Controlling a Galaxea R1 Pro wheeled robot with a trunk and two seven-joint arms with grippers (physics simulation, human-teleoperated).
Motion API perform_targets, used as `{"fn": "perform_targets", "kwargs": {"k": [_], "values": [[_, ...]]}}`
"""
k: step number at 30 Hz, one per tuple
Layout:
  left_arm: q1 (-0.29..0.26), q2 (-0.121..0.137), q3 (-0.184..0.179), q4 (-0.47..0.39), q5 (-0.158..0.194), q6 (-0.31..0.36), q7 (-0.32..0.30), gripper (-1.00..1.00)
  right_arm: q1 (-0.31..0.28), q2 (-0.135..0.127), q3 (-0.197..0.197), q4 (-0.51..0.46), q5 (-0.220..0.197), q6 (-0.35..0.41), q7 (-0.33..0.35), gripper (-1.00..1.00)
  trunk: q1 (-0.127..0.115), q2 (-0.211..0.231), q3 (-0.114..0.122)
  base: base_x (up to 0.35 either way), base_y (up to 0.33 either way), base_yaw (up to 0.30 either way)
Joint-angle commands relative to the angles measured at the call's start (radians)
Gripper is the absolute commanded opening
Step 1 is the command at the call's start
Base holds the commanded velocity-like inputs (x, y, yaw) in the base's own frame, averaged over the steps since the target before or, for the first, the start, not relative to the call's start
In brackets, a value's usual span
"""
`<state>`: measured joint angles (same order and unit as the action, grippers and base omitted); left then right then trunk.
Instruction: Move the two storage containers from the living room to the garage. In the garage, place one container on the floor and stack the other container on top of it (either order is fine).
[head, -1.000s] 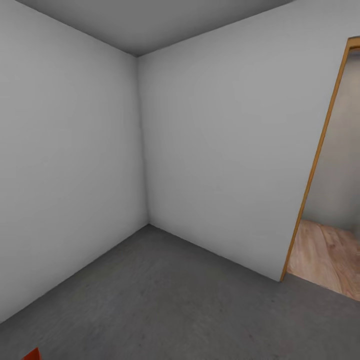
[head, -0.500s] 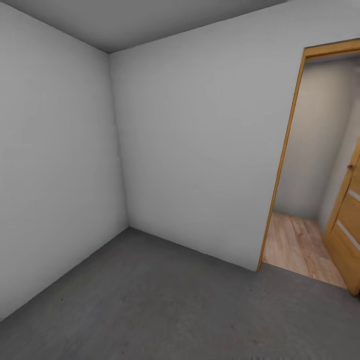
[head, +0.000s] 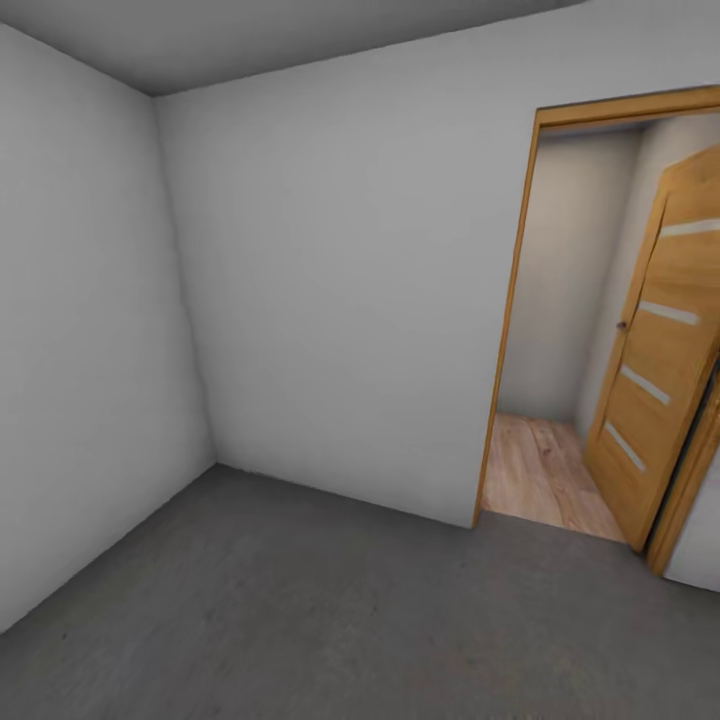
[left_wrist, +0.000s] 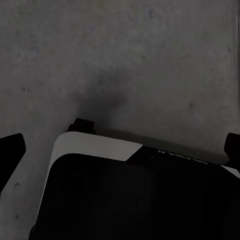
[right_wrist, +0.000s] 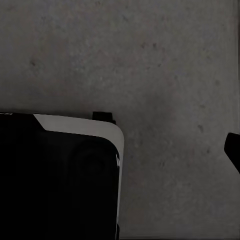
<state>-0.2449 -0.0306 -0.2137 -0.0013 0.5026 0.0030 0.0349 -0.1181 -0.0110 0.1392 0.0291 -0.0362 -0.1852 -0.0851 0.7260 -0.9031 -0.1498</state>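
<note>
- Over the last second the head view swung to the right: the room corner slid toward 9 o'clock, and the doorway (head: 560, 330) with its open wooden door (head: 655, 360) came mostly into frame at 3 o'clock. That was the camera turning, not the room's things moving.
- A sliver of orange-red at 7 o'clock a second ago had dropped out of frame. I judged it to be one storage container, left behind on the garage's concrete floor (head: 300, 600).
- Beyond the door lay light wood planks (head: 540, 470), the way back for the second bin.
- Both wrist views looked down on the floor and the robot's base (left_wrist: 130, 195). I saw dark fingertips (left_wrist: 10, 150) at the frame edges, well apart with nothing between them, so I took the left gripper as spread and empty; for the right, I couldn't tell.
</note>
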Motion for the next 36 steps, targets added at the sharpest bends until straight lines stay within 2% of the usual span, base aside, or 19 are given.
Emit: {"fn": "perform_targets", "kwargs": {"k": [1, 26, 36], "values": [[-0.001, 0.0, -0.009, 0.0, 0.008, 0.001, 0.003, 1.0, -0.002, 0.0, 0.008, 0.003, -0.004, -0.005, -0.003, 1.0, 0.0, -0.001, -0.001, 0.0, 0.0, -0.282], [-0.001, 0.0, -0.009, 0.0, 0.009, 0.001, 0.006, 1.0, -0.002, 0.0, 0.008, 0.003, -0.004, -0.005, -0.002, 1.0, 0.0, -0.001, -0.001, 0.0, 0.0, -0.282], [-0.001, 0.0, -0.009, 0.0, 0.008, 0.0, 0.005, 1.0, -0.002, 0.0, 0.008, 0.003, -0.004, -0.005, -0.002, 1.0, 0.038, -0.071, -0.033, 0.0, 0.0, -0.282]]}}
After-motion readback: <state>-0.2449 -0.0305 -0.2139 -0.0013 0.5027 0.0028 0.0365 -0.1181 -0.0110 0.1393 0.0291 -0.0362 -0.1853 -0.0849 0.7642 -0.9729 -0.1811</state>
